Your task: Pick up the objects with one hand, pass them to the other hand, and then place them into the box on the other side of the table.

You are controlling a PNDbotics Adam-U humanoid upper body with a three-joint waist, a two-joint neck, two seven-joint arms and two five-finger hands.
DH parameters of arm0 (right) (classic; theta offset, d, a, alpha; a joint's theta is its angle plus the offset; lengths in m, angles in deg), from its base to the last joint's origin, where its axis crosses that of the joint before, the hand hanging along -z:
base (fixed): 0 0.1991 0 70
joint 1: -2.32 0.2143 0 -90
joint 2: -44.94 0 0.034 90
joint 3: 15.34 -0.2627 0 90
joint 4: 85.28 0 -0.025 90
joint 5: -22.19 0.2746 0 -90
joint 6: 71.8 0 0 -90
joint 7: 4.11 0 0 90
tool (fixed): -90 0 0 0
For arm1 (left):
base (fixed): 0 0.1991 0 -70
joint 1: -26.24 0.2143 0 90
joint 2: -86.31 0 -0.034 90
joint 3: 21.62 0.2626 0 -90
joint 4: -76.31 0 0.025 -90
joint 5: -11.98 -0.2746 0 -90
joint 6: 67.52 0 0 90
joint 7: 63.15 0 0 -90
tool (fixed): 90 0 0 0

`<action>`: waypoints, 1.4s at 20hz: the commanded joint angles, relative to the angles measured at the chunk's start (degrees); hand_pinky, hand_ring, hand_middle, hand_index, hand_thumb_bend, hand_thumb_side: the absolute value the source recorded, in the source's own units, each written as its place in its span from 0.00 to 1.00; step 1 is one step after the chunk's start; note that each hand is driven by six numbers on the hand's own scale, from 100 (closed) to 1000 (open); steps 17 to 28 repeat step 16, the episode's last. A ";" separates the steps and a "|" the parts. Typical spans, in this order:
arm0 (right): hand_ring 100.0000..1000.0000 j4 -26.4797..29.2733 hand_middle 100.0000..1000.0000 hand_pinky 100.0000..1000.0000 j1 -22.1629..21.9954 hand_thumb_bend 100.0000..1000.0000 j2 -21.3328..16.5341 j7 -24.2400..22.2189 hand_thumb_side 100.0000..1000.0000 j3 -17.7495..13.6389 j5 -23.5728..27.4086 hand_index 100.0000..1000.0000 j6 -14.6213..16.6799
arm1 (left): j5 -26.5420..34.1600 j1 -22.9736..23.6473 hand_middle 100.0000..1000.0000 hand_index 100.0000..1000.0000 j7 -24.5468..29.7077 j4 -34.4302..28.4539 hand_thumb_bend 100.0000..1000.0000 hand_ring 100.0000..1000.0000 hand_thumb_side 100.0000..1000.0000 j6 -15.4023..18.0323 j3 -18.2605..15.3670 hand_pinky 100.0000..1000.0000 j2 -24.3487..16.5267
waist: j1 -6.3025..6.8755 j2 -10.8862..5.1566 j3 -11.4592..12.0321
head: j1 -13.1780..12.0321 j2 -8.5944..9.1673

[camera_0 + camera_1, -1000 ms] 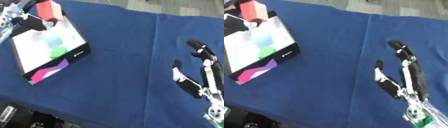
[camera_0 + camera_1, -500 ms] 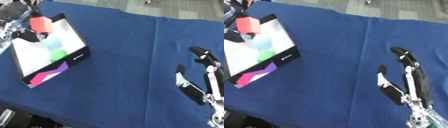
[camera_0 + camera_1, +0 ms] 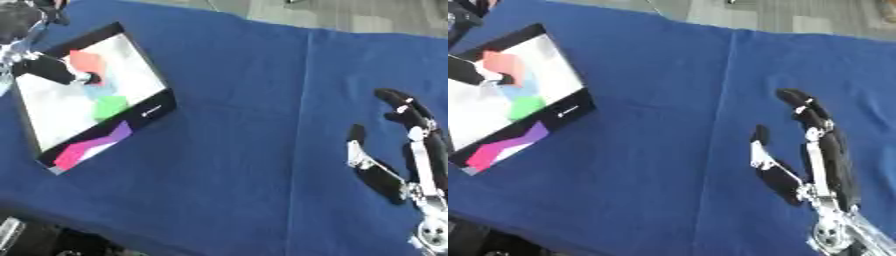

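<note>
Blue-cloth-covered counter (image 3: 236,125) fills the view. Shallow white box with black walls and a pink-purple flap (image 3: 87,100) sits at 10 o'clock, tilted, flap end toward 7 o'clock.

Inside the box: a red-orange block (image 3: 87,61) near the upper part, a pale blue piece (image 3: 98,91) just below it and touching it, a green piece (image 3: 110,106) below that. The red-orange block rests in the box and is not held.

Left hand (image 3: 48,70) comes in from the upper left edge, over the box's upper part; one dark finger ends right beside the red-orange block. Whether the fingers are curled or straight can't be told.

Right hand (image 3: 815,160) at 4 o'clock, well apart from the box, palm area near the lower right corner, fingers bent, tips pointing toward 10, thumb splayed out toward the left. It holds nothing.
</note>
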State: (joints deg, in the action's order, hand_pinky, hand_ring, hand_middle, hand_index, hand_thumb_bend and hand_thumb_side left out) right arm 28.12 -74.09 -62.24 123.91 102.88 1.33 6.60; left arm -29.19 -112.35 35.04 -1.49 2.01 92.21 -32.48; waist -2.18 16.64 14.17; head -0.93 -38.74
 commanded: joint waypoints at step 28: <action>0.97 1.20 0.85 0.74 -5.26 0.00 -2.61 8.12 0.10 -13.50 6.97 0.85 12.93 | 44.88 8.26 0.57 0.74 -25.27 -23.03 0.00 0.68 0.61 1.97 -15.11 0.95 -3.13 | -0.99 -2.59 -0.56 | 8.42 -1.14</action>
